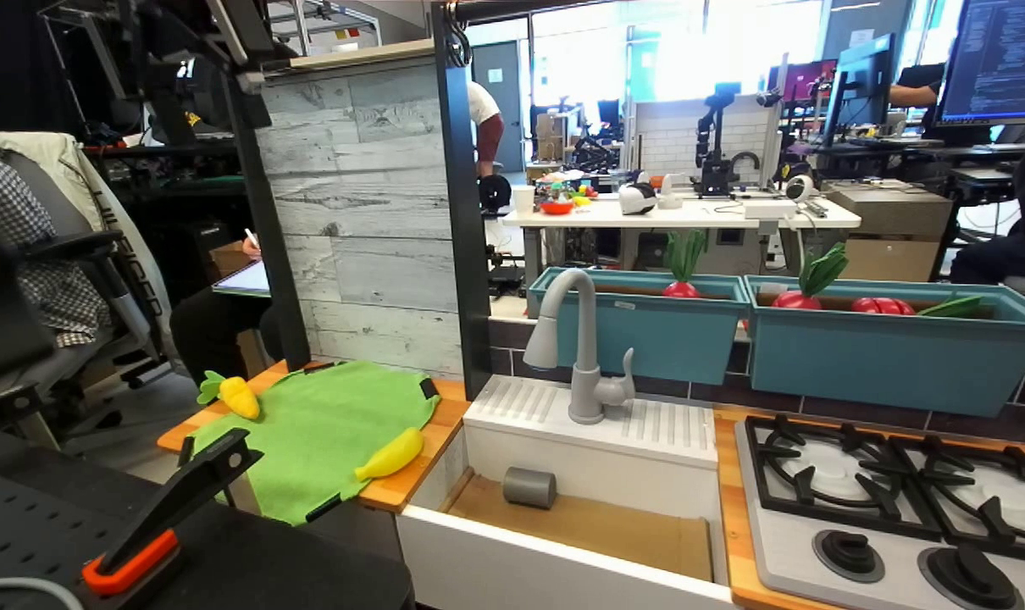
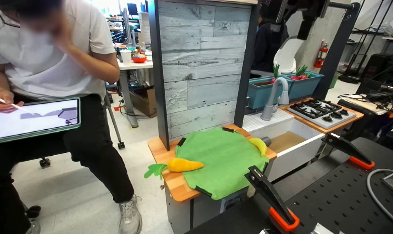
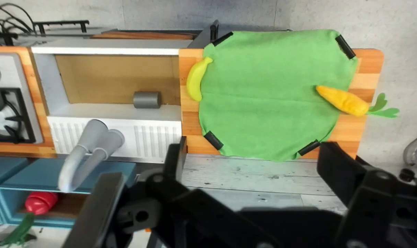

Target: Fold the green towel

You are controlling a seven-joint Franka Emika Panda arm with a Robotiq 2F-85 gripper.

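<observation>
Lime-green towel (image 3: 263, 89), spread nearly flat on the wooden bench (image 3: 370, 65) beside the sink (image 3: 107, 51); one faint crease across its middle, one side hanging past the bench's edge. Four black strips (image 3: 213, 140) at its corners. In the way, lying partly on it: one carrot (image 3: 346, 100) at the outer edge, one banana (image 3: 194, 81) sink side. Sink holds one grey cylinder (image 3: 146, 100). Tap (image 1: 586, 347): one. Clamps (image 2: 275, 198): two. Teal bins (image 1: 648, 335): two. Fingers (image 3: 343, 172) wide apart, well above the bench.
</observation>
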